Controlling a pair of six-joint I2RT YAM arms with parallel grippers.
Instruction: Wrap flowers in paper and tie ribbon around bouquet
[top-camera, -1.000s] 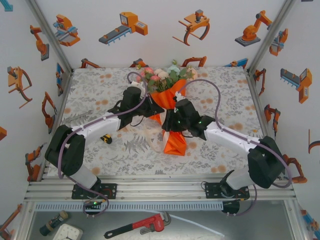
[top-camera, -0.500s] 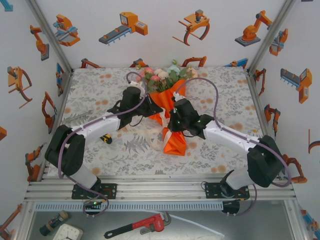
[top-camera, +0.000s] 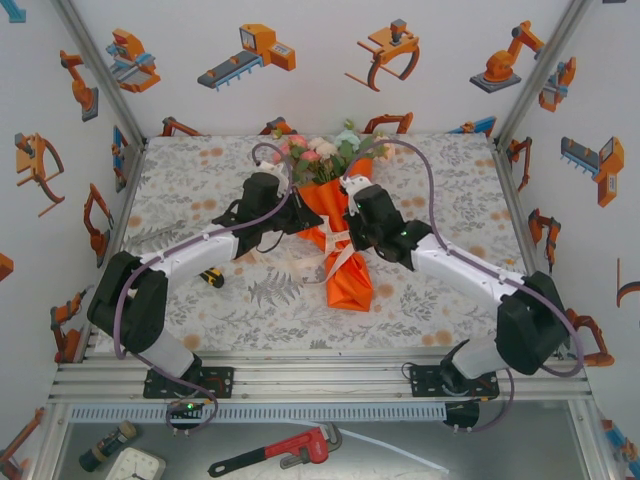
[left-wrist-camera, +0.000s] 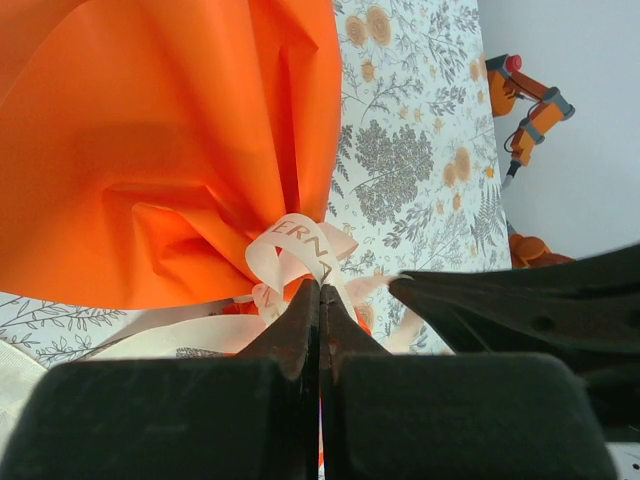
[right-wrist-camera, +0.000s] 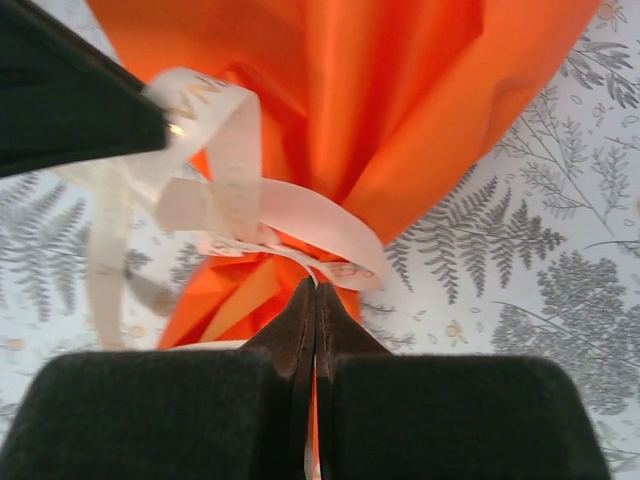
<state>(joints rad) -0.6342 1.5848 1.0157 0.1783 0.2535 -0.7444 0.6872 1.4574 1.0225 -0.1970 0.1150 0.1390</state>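
Now the paper forms a cone holding the flowers at its far end, cinched by the ribbon printed "ERN". Left of the cone's waist the left gripper is closed, tips at the knot; right of it the right gripper pinches a ribbon strand.

The worktop has a grey cloth on it, with leaves and orange flowers printed all over. A small yellow and black thing lies on the cloth on the left side. The white walls have orange robot stickers. Below the front edge lie a red wrench, a white square thing and a dark round thing.
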